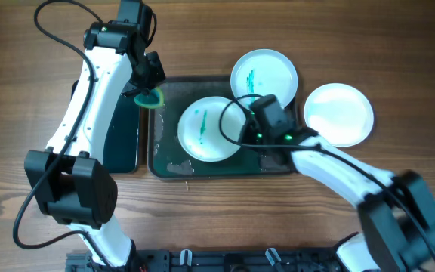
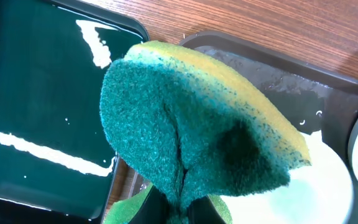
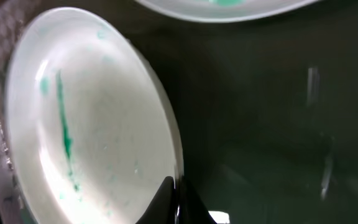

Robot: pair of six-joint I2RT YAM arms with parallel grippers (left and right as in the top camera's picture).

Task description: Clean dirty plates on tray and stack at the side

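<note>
A dark tray [image 1: 168,162] holds two white plates smeared with green. The nearer dirty plate [image 1: 206,130] is gripped at its right rim by my right gripper [image 1: 249,121], which is shut on it; in the right wrist view the plate [image 3: 86,124] stands tilted with the fingers [image 3: 176,193] pinching its edge. The second dirty plate [image 1: 263,74] rests at the tray's far right corner. My left gripper [image 1: 151,92] is shut on a green and yellow sponge [image 2: 197,130] over the tray's far left corner. A clean white plate [image 1: 338,113] lies on the table to the right of the tray.
A second dark tray [image 1: 121,132] lies left of the main one, under the left arm; it shows in the left wrist view [image 2: 36,112] with light reflections. Water film covers the main tray's floor [image 3: 278,124]. Bare wooden table [image 1: 399,45] surrounds everything.
</note>
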